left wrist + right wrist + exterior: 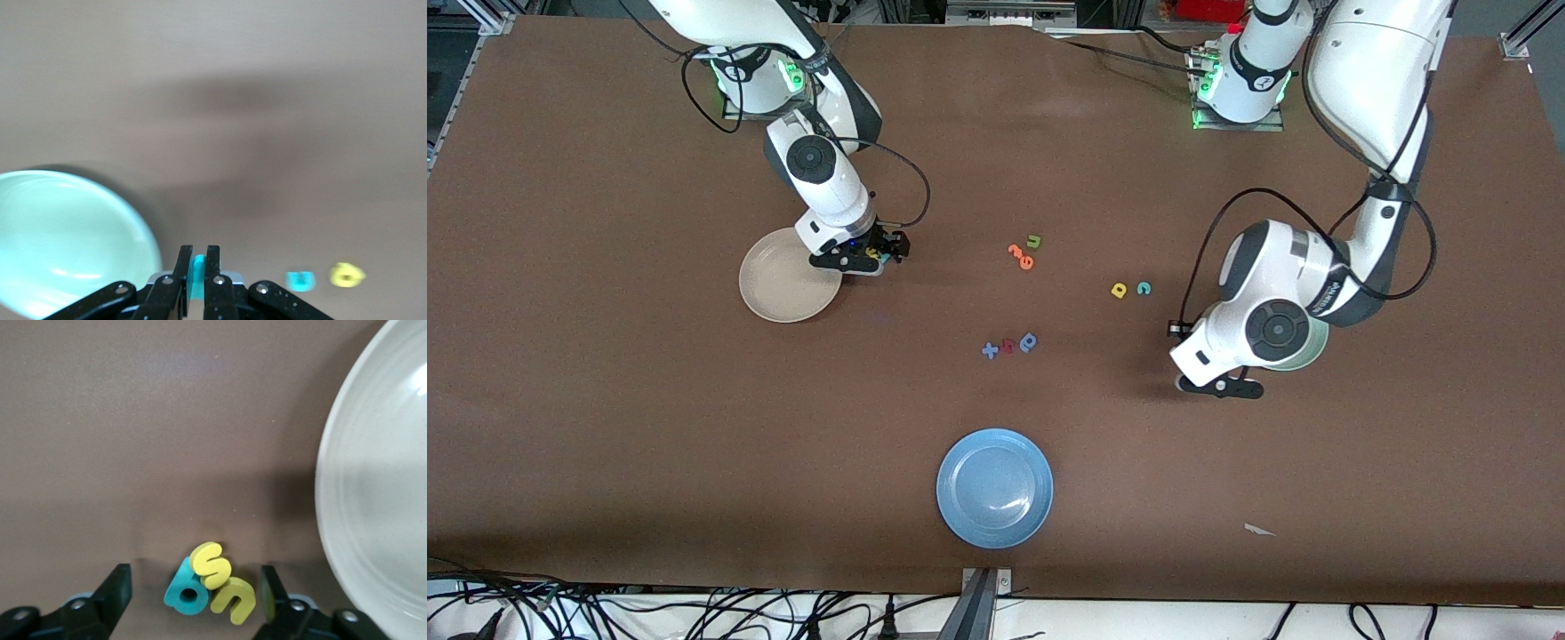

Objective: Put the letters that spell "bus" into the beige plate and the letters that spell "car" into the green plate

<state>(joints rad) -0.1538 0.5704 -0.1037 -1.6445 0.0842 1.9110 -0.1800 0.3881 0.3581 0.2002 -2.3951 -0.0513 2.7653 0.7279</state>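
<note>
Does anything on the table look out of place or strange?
A small pale scrap lies on the bare table, nearer the camera than the green plate; it belongs to no letter group. The yellow s leans on the teal b beside the beige plate.

I am noting a matt brown table covering (605,400), faintly grained like felt or fine cloth. The beige plate (783,289) is looking like glazed ceramic, lightly speckled, with a soft sheen. The green plate (60,240) and the blue plate (994,488) are showing glossy glaze with bright highlights. The teal "b" (185,593), yellow "s" (211,565) and yellow "u" (235,601) are appearing as matt, soft-edged foam. The arm shells are reading as smooth glossy white plastic; the right gripper (193,603) fingers are matt black plastic.
</note>
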